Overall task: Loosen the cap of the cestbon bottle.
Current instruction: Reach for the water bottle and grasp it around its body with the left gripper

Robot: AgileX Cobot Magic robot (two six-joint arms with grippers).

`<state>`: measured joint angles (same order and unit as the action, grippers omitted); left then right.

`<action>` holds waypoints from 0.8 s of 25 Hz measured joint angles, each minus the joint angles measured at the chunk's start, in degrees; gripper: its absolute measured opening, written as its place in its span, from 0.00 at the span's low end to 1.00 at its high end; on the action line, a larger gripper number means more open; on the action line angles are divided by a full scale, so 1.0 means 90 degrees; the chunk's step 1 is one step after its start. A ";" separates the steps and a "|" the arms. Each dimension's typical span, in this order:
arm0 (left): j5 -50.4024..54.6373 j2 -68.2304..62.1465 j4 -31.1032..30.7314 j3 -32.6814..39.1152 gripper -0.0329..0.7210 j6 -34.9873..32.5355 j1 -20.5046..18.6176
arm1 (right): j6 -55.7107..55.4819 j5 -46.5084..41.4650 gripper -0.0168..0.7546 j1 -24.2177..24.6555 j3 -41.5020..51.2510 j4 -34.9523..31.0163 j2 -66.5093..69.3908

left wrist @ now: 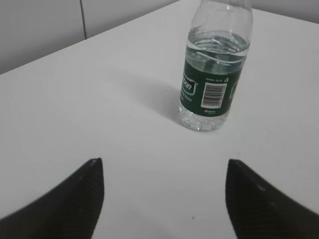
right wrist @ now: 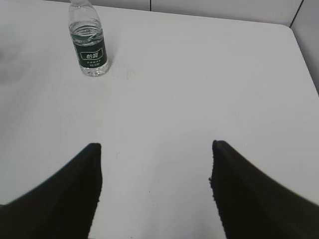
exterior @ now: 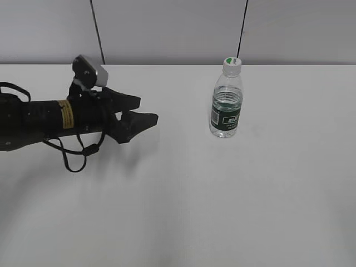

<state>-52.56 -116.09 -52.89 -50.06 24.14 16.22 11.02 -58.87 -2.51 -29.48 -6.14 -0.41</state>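
Note:
The cestbon bottle (exterior: 226,105) stands upright on the white table, clear with a dark green label. Its white cap (exterior: 232,63) with a green patch is on the neck. My left gripper (exterior: 140,113) is open and empty, well to the left of the bottle, fingers pointing toward it. In the left wrist view the bottle (left wrist: 212,74) stands ahead of the open fingers (left wrist: 164,172), its cap cut off by the top edge. In the right wrist view the bottle (right wrist: 89,47) is far off at the upper left, and my right gripper (right wrist: 155,152) is open and empty. The right arm is outside the exterior view.
The white table (exterior: 183,194) runs back to a grey wall with two dark vertical seams (exterior: 98,33). The table's far right corner and edge (right wrist: 294,35) show in the right wrist view.

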 joint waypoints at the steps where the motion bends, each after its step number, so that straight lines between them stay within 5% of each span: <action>1: -0.0028 -0.0130 -0.0140 -0.0167 0.82 0.0123 0.0000 | 0.0000 0.0000 0.70 0.0000 0.0000 0.0000 0.0000; 20: -0.1047 -0.2383 -0.2928 -0.3700 0.81 0.2445 0.0000 | 0.0000 -0.0004 0.70 0.0000 0.0000 0.0000 0.0000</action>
<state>-61.98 -137.54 -79.24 -83.36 46.14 16.22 11.02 -58.91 -2.51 -29.48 -6.14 -0.41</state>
